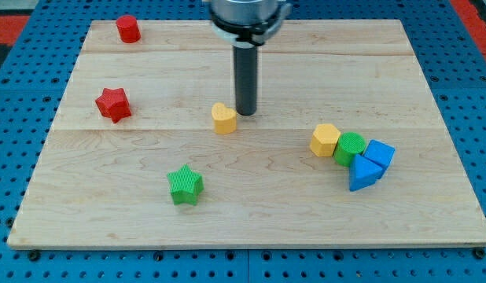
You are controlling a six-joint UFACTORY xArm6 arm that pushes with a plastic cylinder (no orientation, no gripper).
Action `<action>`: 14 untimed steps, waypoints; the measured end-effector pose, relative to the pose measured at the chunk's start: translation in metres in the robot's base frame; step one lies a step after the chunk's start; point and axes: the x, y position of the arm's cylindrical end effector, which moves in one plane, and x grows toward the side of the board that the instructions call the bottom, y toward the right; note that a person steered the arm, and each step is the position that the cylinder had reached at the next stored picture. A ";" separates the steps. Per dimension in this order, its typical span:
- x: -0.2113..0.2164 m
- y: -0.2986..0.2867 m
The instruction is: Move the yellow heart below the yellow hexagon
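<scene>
My tip [245, 114] stood on the wooden board [251, 220], and it carried nothing, since it is only a bare rod that can push. The yellow heart [223, 118] lay just beside my tip, on the view's left of it and a little lower; I could not tell if the two were touching or only very close. The yellow hexagon [325, 139] was well apart from my tip, toward the view's right and lower, and it was pressed against a green cylinder [350, 148], with a blue cube [379, 153] and a blue triangle block [363, 173] next to that. I judged that the task was in its early step: the heart was not yet near the hexagon. From this side a push would send the heart to the view's left, away from the goal, so the next move called for going around the heart to its left side and then pushing it to the right and downward, to the free place under the hexagon, without disturbing the cluster. Farther from my tip, on the view's left, were a red star [113, 104], a red cylinder [128, 29] and, lower, a green star [185, 185]. The board was pale wood, and it lay on a blue perforated base [7, 141].
</scene>
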 end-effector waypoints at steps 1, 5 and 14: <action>-0.017 -0.033; 0.005 0.004; 0.168 0.095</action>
